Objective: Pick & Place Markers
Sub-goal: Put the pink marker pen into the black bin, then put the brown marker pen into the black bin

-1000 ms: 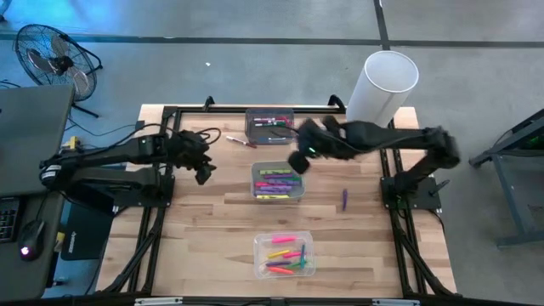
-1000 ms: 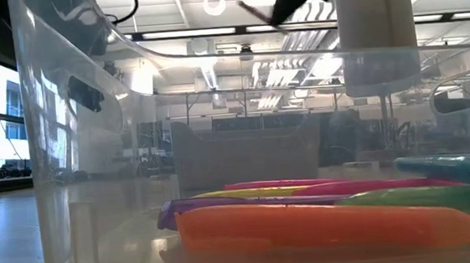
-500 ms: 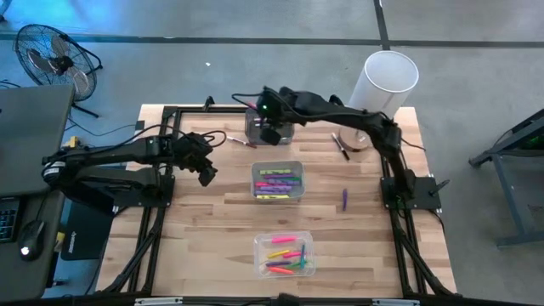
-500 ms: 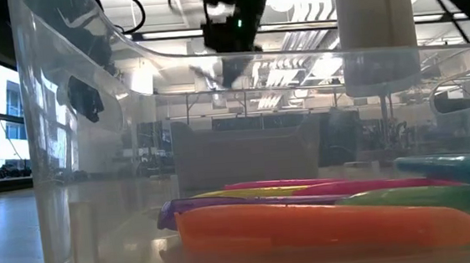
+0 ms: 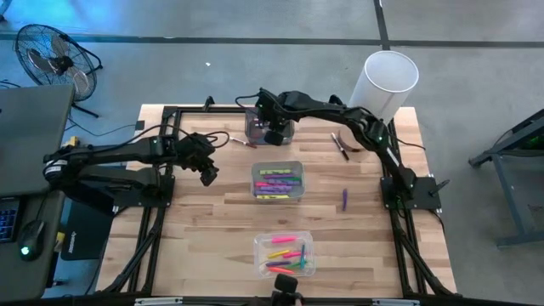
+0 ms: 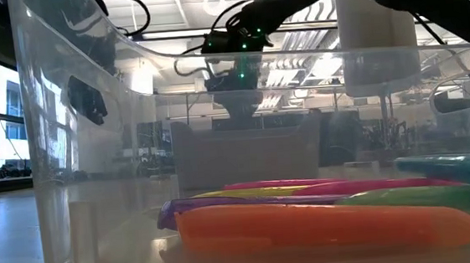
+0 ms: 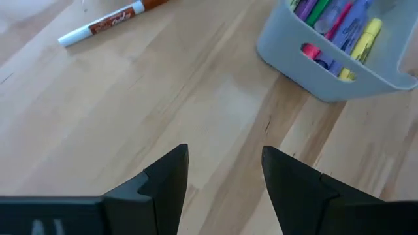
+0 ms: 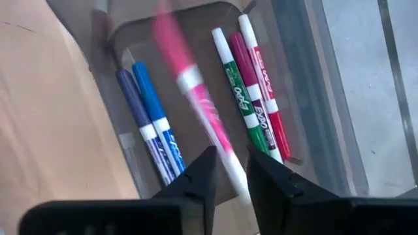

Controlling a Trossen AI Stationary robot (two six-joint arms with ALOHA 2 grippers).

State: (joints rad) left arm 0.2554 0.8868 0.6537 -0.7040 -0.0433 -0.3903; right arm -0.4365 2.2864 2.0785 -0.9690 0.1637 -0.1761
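Observation:
My right gripper (image 5: 275, 134) hangs over the dark far bin (image 5: 257, 127), fingers pointing down and slightly apart (image 8: 230, 177). A pink marker (image 8: 196, 98) shows blurred, slanting down into the bin from between the fingertips. Blue, green and red markers (image 8: 251, 98) lie flat on the bin's floor. My left gripper (image 5: 206, 177) is open above bare table, left of the grey middle bin (image 5: 277, 181) of markers. A white marker with an orange cap (image 7: 98, 23) lies on the table beyond it. My right gripper has the pink marker's white end (image 8: 236, 179) between its fingertips, coming from above. The marker is blurred while the bin is sharp. Whether the fingers touch it, I cannot tell.
A clear near bin (image 5: 285, 255) holds several bright markers. Loose markers lie on the table: a purple one (image 5: 344, 199) at the right, a dark one (image 5: 340, 144) at the far right. A white cylinder (image 5: 387, 85) stands at the far right corner.
My right gripper has swung from beside the middle bin toward the table's far edge and left, and come down over the far bin, rolling its wrist on the way.

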